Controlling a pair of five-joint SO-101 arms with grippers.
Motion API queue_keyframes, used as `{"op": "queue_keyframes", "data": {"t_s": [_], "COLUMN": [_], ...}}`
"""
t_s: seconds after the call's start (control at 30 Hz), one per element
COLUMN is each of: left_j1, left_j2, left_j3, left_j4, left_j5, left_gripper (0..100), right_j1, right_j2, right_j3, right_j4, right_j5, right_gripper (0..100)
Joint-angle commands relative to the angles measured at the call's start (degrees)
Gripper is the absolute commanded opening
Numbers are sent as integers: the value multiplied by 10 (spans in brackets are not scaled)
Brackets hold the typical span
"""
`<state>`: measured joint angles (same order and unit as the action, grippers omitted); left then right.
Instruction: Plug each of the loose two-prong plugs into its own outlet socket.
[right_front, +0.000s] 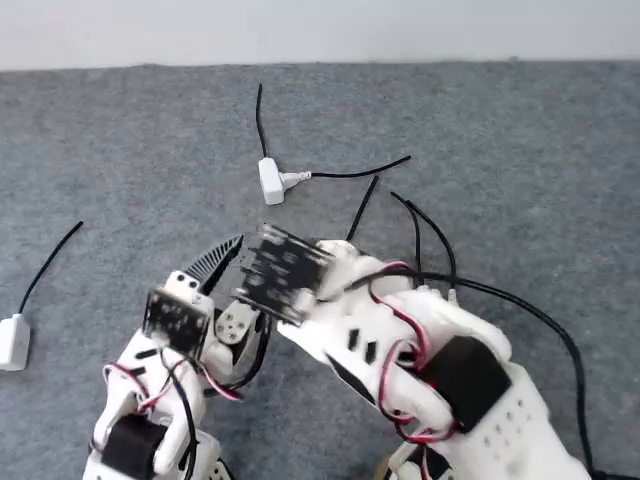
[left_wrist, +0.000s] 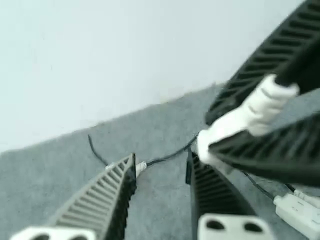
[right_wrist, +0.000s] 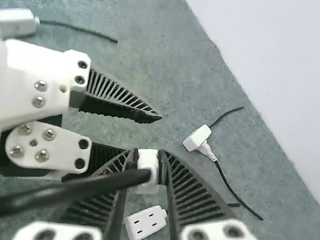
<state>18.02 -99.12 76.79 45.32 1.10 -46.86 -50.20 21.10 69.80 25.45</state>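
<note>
Holding: right gripper (right_wrist: 147, 156) closed on white plug (right_wrist: 148, 175) above the surface's near-middle, with the loose outlet socket (right_wrist: 145, 223) lying beneath. Beside it, left gripper (left_wrist: 161, 162) partly open, empty. Risk: unanchored socket probably slides under pressure; prongs hidden, so misalignment is possible.

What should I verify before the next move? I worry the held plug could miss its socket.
1. Right gripper shut on the plug: ok.
2. Left gripper open, holding nothing: ok.
3. Free socket lying on the carpet close to the held plug: ok.
4. Plug lined up with that socket: cannot tell, its front end is hidden.
5. Joined pair farther off, plug seated in its socket: ok, as far as it appears.
</note>
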Motion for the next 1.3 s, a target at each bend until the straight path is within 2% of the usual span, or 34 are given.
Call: {"op": "queue_keyframes", "data": {"t_s": [0.0, 0.47, 1.13, 1.27], "left_j1": [4, -2, -2, -2], "left_j2": [-48, -48, -50, -50], "left_j3": [16, 20, 13, 15], "left_j4": [-3, -1, 18, 18], "left_j5": [8, 5, -11, -11], "left_gripper": [162, 162, 162, 162], "right_j1": [-17, -29, -27, 2], "right_j2": [-18, -29, -233, -248], "right_j3": [24, 78, 296, 322], "right_j4": [-20, -15, -43, -65], "right_j5": [-16, -19, -19, -19], "right_gripper": [8, 8, 8, 8]}}
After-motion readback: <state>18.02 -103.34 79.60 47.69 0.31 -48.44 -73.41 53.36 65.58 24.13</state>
